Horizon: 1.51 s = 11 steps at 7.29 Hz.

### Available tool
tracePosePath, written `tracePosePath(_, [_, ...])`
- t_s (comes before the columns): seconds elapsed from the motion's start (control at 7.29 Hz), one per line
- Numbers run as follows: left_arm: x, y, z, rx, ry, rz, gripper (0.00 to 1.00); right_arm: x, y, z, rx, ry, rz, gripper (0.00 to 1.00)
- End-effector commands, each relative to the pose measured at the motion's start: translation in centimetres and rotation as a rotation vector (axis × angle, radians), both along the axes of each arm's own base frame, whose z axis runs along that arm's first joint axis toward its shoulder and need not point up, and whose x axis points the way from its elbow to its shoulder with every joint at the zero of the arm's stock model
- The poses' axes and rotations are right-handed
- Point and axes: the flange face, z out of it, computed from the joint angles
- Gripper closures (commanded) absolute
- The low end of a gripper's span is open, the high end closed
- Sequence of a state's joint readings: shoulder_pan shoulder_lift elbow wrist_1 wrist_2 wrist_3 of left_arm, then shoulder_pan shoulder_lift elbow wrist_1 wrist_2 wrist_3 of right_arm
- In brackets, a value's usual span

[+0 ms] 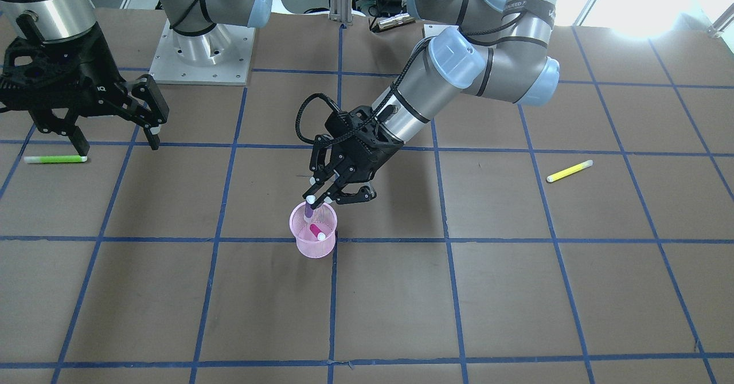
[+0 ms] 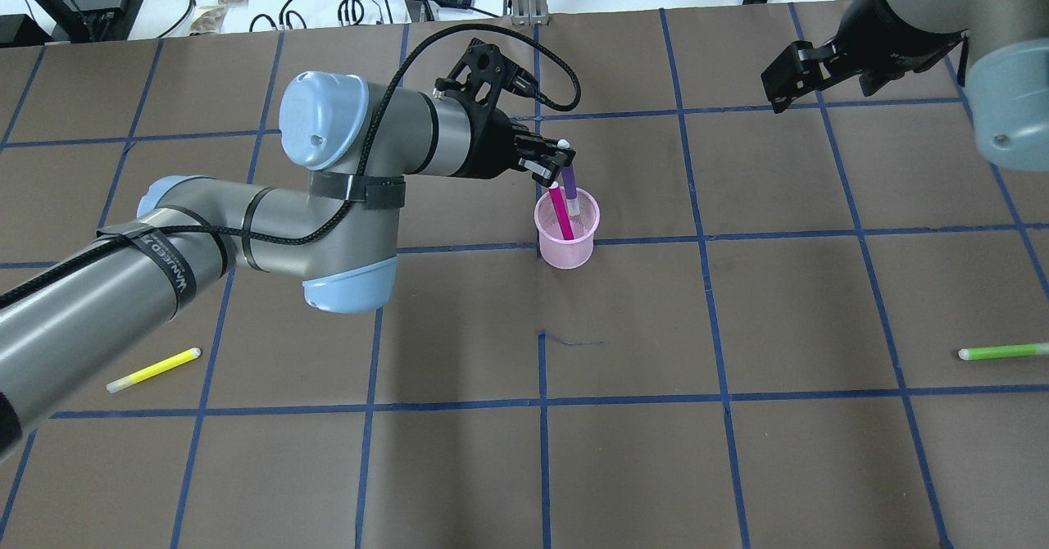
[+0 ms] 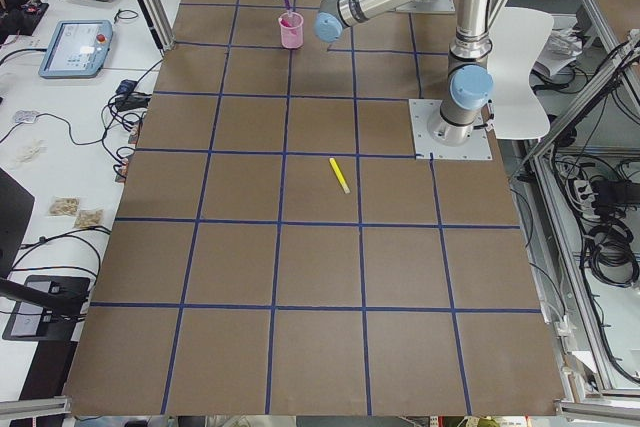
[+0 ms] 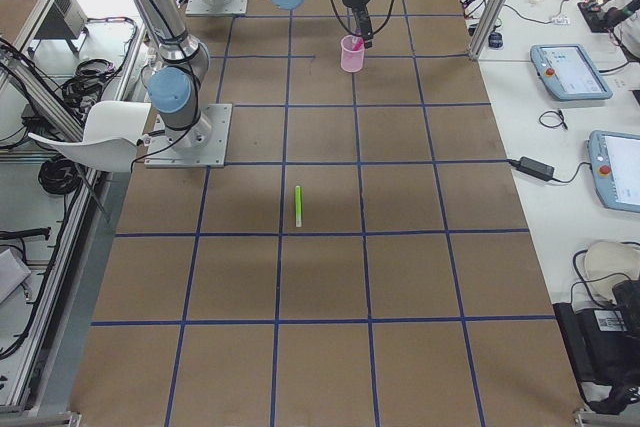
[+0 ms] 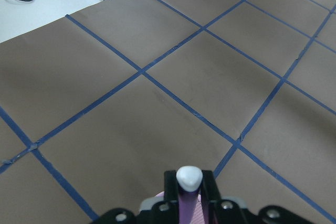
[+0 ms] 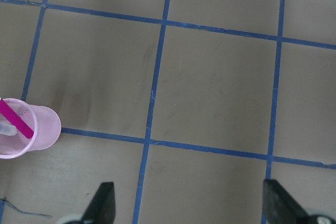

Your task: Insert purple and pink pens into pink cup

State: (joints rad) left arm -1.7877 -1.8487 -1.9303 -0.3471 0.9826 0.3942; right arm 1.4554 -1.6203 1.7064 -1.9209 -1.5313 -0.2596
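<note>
Brown paper ruled by blue tape covers the table (image 2: 737, 467), and the pink cup (image 2: 565, 247) stands upright about mid-table, well away from every edge. The pink pen (image 2: 560, 209) is already inside, leaning on the rim with its upper end sticking out, so I judge that half done.

The purple pen (image 2: 570, 184) is the half in hand. My left gripper (image 2: 557, 165) pinches it near its upper end, and its white cap shows just above my fingers in the left wrist view. Its lower end is inside the cup's mouth beside the pink pen. What remains, as I read it, is to let go and lift clear without tipping the light cup.

My left arm reaches in from my side of the table, elbow bent, forearm sloping down and wrist tilted so the fingers point steeply down over the cup's nearer rim. My right gripper (image 1: 117, 142) hangs spread and empty above the table toward my right end, well away from the green pen (image 2: 1004, 351). A yellow pen (image 2: 153, 369) lies toward my left end.
</note>
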Motion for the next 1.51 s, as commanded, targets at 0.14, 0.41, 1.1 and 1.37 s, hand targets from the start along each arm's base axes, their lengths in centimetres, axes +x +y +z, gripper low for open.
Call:
tracePosePath(0.14, [-0.6,-0.1,-0.4,0.034,0.024,0.026,0.08,0.0,-0.2,-0.8,0.017,-0.005,-0.003,0.00])
tracePosePath(0.41, [0.2,-0.7,-0.2,0.023,0.021,0.035,0.07,0.0,-0.2,-0.8,0.015,-0.005,-0.003,0.00])
tracePosePath(1.1, [0.8,-1.2,-0.2,0.015,0.015,0.044,0.07,0.0,-0.2,-0.8,0.014,-0.006,-0.002,0.00])
tracePosePath(1.37, [0.9,-1.5,-1.4,0.035,0.003,0.049,0.07,0.0,-0.3,-0.8,0.012,-0.003,0.002,0.00])
